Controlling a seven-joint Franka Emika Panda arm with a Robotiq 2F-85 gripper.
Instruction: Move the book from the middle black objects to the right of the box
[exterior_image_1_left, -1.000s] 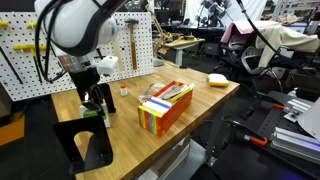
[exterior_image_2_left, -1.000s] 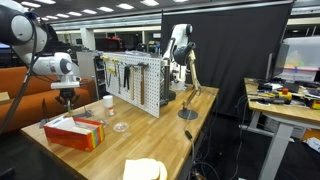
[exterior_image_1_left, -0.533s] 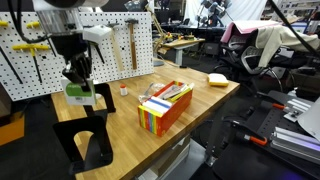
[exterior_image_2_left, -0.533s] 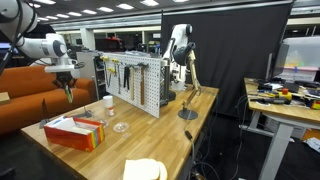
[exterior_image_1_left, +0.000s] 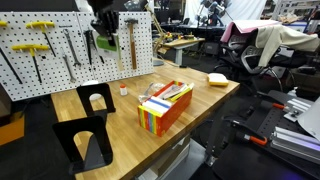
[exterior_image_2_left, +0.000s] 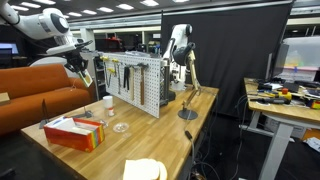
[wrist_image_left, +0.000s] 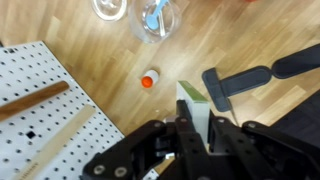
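Gripper (wrist_image_left: 196, 128): the claw is closed on the book (wrist_image_left: 193, 101), a thin flat slab with a white face and a green edge, pinched upright between the two black fingers (wrist_image_left: 218, 130). The lower part of the book is hidden by the finger bodies.

In an exterior view the gripper (exterior_image_1_left: 104, 28) hangs high above the table (exterior_image_1_left: 200, 95), in front of the pegboard (exterior_image_1_left: 50, 40). The book is too small there to make out clearly, and the arm is cut off by the top edge.

Table: light wood with a smooth grain. Pegboard: white, perforated, with a wooden-handled hammer (exterior_image_1_left: 133, 42) hung on it.

Black stands: two flat, matte, bent-sheet shapes. The far stand (exterior_image_1_left: 97, 98) is below the gripper and the near stand (exterior_image_1_left: 86, 141) is at the table's front corner. Neither holds the book. In the wrist view one stand (wrist_image_left: 236, 80) lies just beside the book, partly cut off at the right.

Box (exterior_image_1_left: 163, 110): rectangular, sides striped in several colours, open top. Its contents are flat and whitish with some red; they cannot be identified.

Glass (wrist_image_left: 152, 18): clear and round, with something blue inside; cut off by the top edge.

A small bottle (wrist_image_left: 149, 79) with an orange top stands apart on bare wood. A yellow sponge (exterior_image_1_left: 217, 79) lies near the far edge.
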